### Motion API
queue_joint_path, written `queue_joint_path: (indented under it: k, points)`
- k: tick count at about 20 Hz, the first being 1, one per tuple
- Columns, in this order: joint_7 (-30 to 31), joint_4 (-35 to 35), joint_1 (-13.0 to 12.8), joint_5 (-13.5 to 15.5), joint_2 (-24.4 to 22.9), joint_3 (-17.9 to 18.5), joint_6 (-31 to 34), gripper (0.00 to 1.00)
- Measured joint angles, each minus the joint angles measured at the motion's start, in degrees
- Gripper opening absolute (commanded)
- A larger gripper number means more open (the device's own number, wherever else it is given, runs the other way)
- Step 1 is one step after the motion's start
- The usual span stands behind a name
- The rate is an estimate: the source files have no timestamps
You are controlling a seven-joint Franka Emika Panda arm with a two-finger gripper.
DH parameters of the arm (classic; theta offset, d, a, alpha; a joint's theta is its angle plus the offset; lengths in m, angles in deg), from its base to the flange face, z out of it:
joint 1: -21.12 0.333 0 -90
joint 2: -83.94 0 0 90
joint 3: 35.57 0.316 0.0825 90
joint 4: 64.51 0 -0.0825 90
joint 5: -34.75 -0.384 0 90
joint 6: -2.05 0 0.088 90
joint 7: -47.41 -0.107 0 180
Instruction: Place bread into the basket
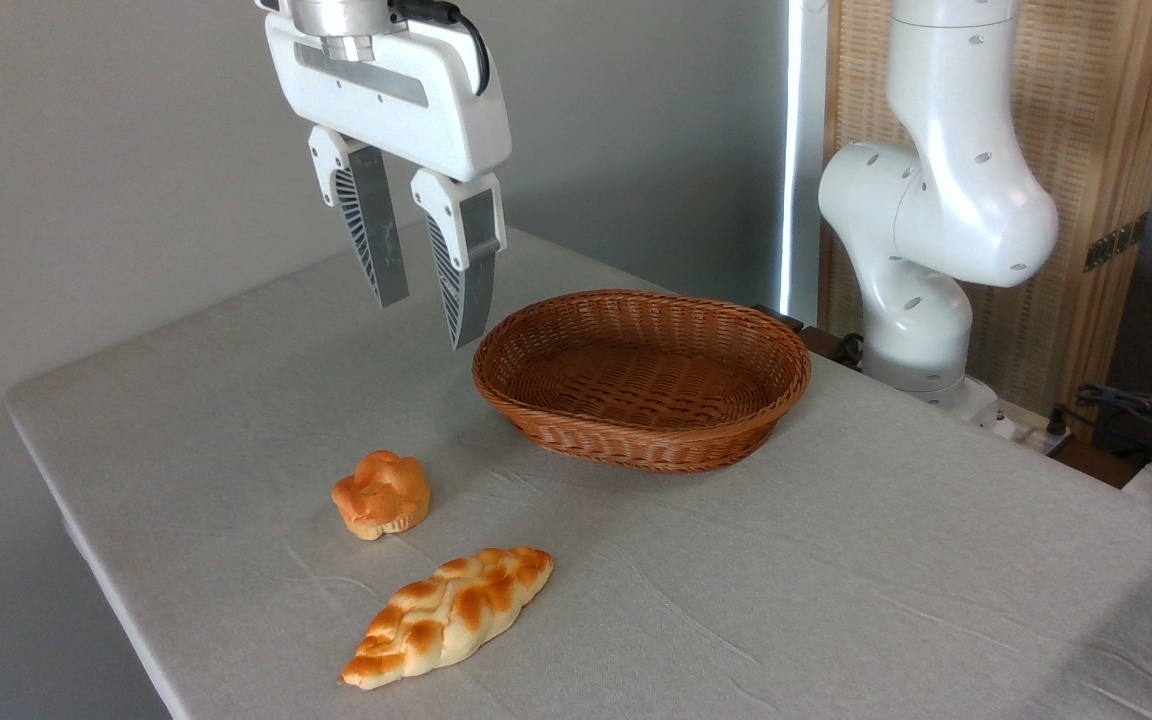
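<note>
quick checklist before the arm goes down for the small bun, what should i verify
1. Gripper open and holding nothing: ok.
2. Bun sits free on the table, apart from the braided loaf: ok.
3. Gripper straight above the bun: cannot tell from one view.
4. Basket holds nothing, room for the bun: ok.
5. Nothing stands between bun and basket: ok.
</note>
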Motion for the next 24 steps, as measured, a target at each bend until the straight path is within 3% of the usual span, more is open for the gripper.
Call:
queue_joint_path:
  k: [8,15,20,24]
  points:
    - [-0.1,-10.8,-0.7,0.0,-1.2,-0.5,-14.8,1.0]
    - [-0.1,-22.7,-8.8,-0.1,-1.3,-1.7,-29.2,1.0]
    - [-0.1,-25.9,-10.3,-6.7,1.0,-1.7,-32.2,1.0]
    - [-0.1,-26.1,-12.7,-8.1,3.9,-1.7,-33.7,1.0]
